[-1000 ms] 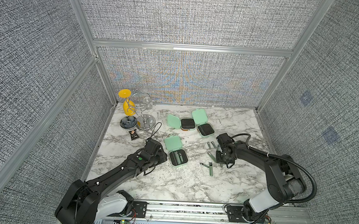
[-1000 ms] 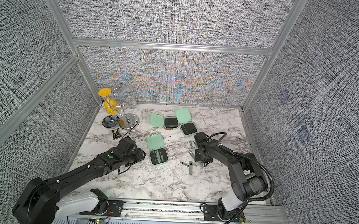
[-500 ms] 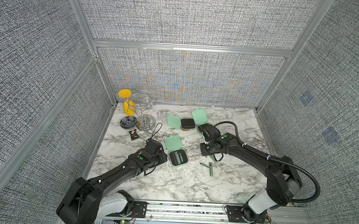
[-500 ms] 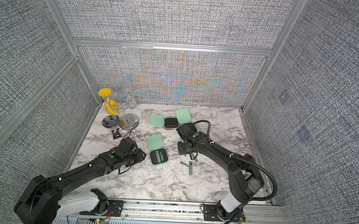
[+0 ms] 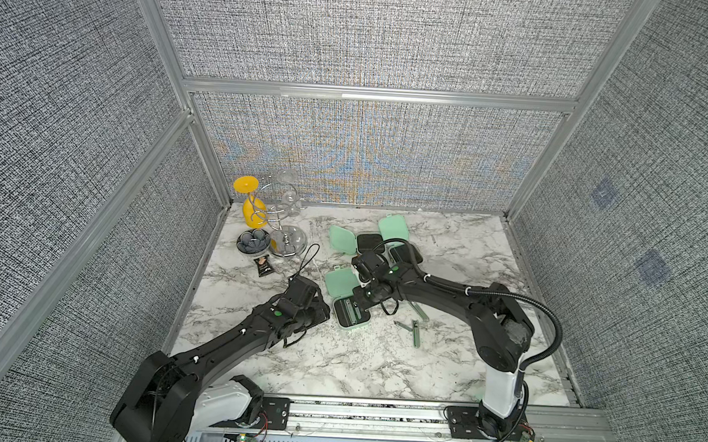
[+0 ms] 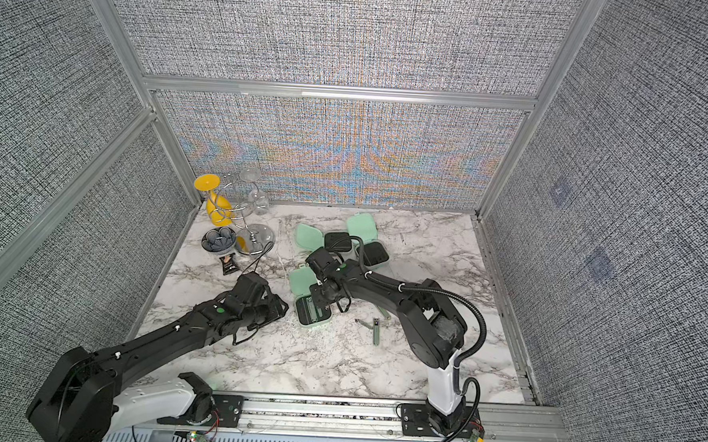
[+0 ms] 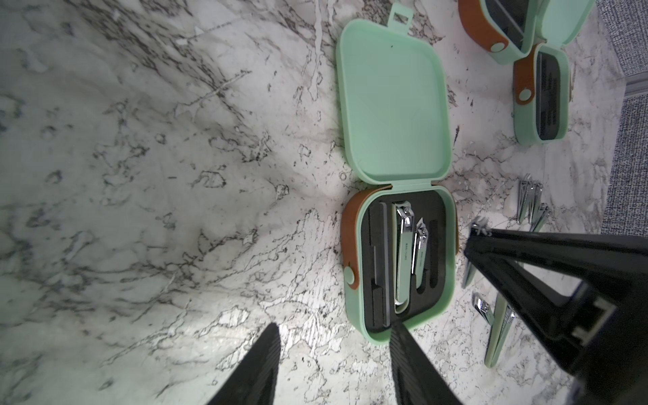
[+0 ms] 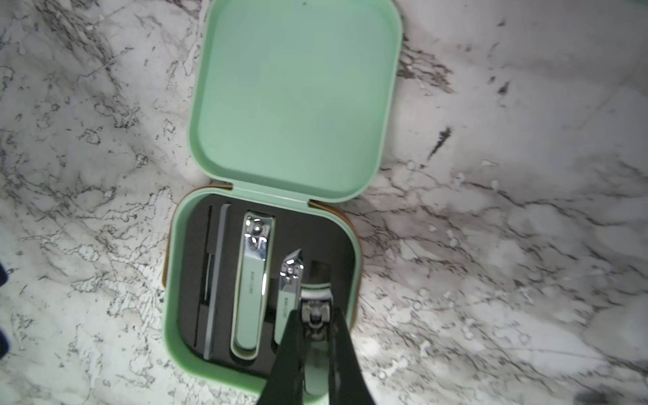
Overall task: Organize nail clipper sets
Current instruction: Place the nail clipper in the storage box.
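Right gripper (image 8: 315, 312) clenches a small clipper (image 8: 317, 366) over the open case (image 5: 338, 283) (two clippers sit slotted inside); left gripper (image 7: 333, 350) gapes empty at its nine o'clock; loose tools (image 5: 415, 335) lie at three.

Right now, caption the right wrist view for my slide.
Right gripper, shut on a silvery-green metal clipper, over the open mint-green plastic case.
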